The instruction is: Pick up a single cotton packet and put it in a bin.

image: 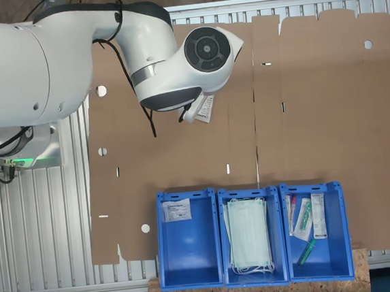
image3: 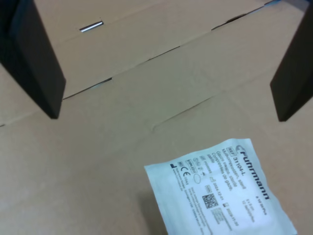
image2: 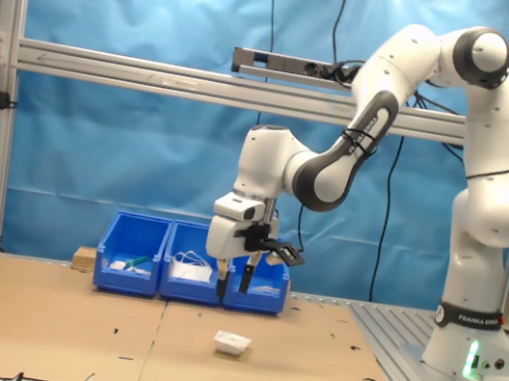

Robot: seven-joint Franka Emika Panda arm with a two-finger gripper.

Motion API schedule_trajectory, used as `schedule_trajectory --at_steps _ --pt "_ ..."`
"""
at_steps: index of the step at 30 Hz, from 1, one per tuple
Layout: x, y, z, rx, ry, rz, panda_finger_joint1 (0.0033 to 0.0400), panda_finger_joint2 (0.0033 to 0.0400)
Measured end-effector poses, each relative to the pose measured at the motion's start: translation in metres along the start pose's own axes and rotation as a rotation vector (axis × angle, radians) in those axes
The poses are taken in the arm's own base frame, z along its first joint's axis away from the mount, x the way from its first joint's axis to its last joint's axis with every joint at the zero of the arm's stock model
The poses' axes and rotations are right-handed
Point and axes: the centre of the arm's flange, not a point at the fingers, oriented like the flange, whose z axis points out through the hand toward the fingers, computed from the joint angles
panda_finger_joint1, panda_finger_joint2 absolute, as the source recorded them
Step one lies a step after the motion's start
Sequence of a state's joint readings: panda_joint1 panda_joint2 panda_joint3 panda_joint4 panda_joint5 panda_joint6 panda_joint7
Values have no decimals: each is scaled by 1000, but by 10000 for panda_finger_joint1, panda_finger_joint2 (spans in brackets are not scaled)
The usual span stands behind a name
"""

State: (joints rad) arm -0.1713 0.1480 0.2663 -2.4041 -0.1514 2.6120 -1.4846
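A small white cotton packet (image2: 232, 342) with dark print lies flat on the brown cardboard, apart from the bins. In the first exterior view the cotton packet (image: 205, 109) peeks out from under the arm's wrist. My gripper (image2: 232, 289) hangs open a little above the cardboard, slightly behind the packet and not touching it. In the wrist view the two dark fingers (image3: 34, 58) stand wide apart around bare cardboard, with the packet (image3: 220, 193) off to one side. The bin (image: 189, 256) with one white packet (image: 176, 210) inside is the leftmost in the first exterior view and the rightmost bin (image2: 262, 292) in the second exterior view.
Two more blue bins stand in the same row: the middle one (image: 252, 236) holds pale-green masks, the end one (image: 315, 234) syringes and tubes. The cardboard sheet (image: 328, 107) covers the slatted table and has slots and holes. The robot base (image2: 467, 353) stands at the second exterior view's right.
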Motion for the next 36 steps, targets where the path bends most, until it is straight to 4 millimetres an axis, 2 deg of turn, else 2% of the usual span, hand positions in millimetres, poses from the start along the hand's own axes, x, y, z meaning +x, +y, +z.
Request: schedule_trajectory --at_steps 8,21,36 --pt "3 -4 22 -4 18 -5 400 400" --pt "10 -24 61 21 49 -8 400 400" --pt "5 -31 89 33 68 12 400 400"
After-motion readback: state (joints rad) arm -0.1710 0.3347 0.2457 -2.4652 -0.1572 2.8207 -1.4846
